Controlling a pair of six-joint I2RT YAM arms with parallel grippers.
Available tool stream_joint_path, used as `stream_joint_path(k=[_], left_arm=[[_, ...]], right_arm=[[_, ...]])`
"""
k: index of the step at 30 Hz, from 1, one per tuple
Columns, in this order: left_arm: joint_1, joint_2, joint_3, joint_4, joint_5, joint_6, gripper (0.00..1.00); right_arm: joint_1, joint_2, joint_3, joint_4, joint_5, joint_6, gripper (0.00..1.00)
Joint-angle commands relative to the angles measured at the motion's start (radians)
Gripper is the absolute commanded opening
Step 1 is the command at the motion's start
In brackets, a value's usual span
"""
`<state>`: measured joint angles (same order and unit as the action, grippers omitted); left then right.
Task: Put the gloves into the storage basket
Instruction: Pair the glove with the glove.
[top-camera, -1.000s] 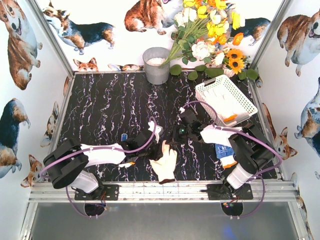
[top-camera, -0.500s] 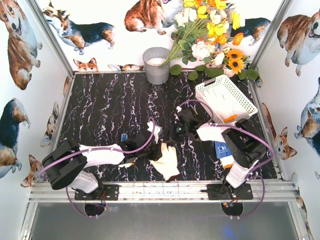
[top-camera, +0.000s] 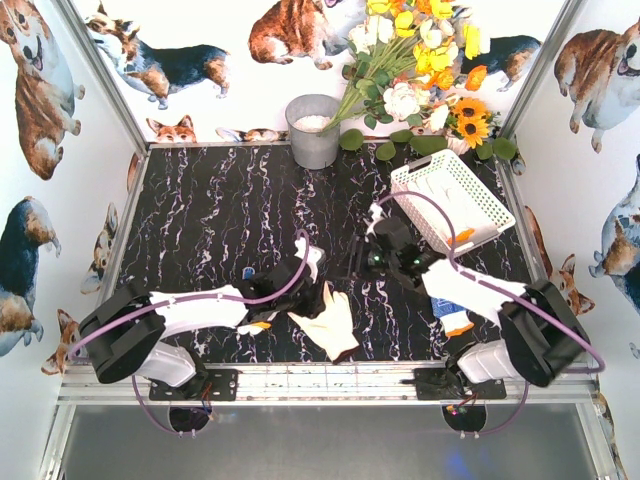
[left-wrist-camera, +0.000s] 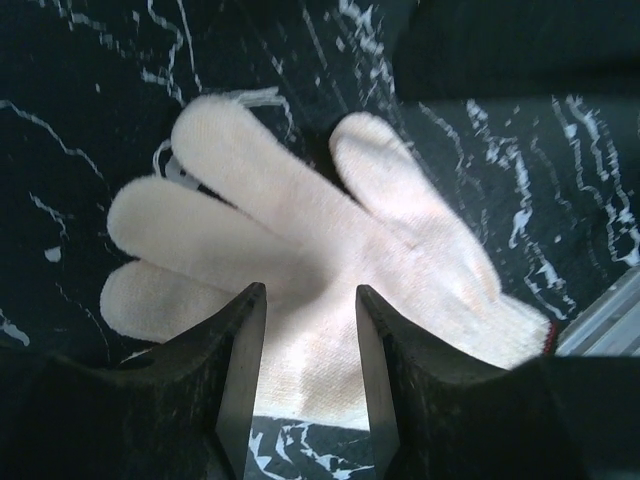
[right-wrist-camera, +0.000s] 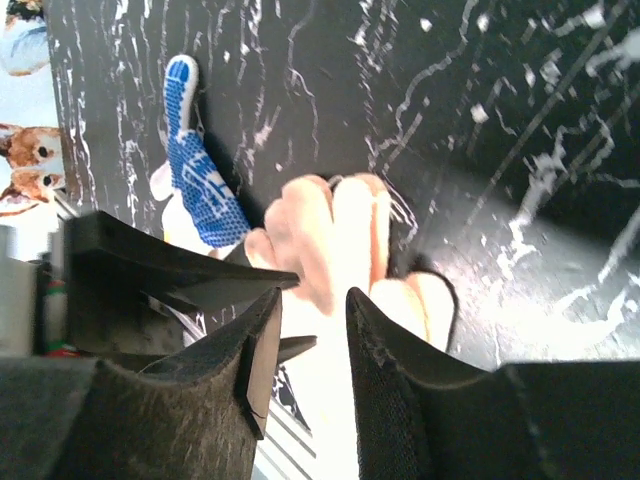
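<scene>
Gloves update: cream knit glove (top-camera: 325, 325) is lying flat on the table near the front edge, well apart from the storage basket (top-camera: 420, 165).

What's changing over the last sec: right gripper (right-wrist-camera: 312, 300), clenched a sec ago, is opening up and backing off toward the basket side. Its jaws are now parted w/ nothing betw them. Glove is ending up turned, fingers pointing mostly away, tilted somewhat left.

Left gripper (left-wrist-camera: 310, 295) is hovering right over the palm, jaws parted either side and not pinching fabric as far as I can see.

Reading it as a regrasp: left looks to be taking over the pick, so nothing is getting binned yet. Blue dotted glove (right-wrist-camera: 200, 180) is also sitting on the table.
</scene>
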<state>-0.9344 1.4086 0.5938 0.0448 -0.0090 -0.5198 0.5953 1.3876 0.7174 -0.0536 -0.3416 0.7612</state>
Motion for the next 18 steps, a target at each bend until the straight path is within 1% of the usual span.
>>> stream_joint_path(k=[1, 4, 8, 15, 18], left_arm=[[0.007, -0.027, 0.067, -0.019, -0.035, 0.012, 0.36], [0.026, 0.004, 0.082, -0.017, -0.021, 0.008, 0.35], [0.031, 0.022, 0.084, 0.061, 0.024, -0.014, 0.33], [0.038, 0.077, 0.086, 0.124, 0.055, -0.022, 0.30], [0.040, 0.098, 0.084, 0.151, 0.067, -0.024, 0.27]], right_arm=[[-0.005, -0.081, -0.078, -0.048, 0.050, 0.003, 0.35], [-0.005, -0.120, -0.135, -0.041, 0.048, 0.030, 0.36], [-0.005, -0.143, -0.190, -0.016, 0.031, 0.059, 0.36], [-0.003, -0.126, -0.238, 0.050, -0.005, 0.092, 0.36], [-0.003, -0.109, -0.238, 0.076, -0.009, 0.093, 0.35]])
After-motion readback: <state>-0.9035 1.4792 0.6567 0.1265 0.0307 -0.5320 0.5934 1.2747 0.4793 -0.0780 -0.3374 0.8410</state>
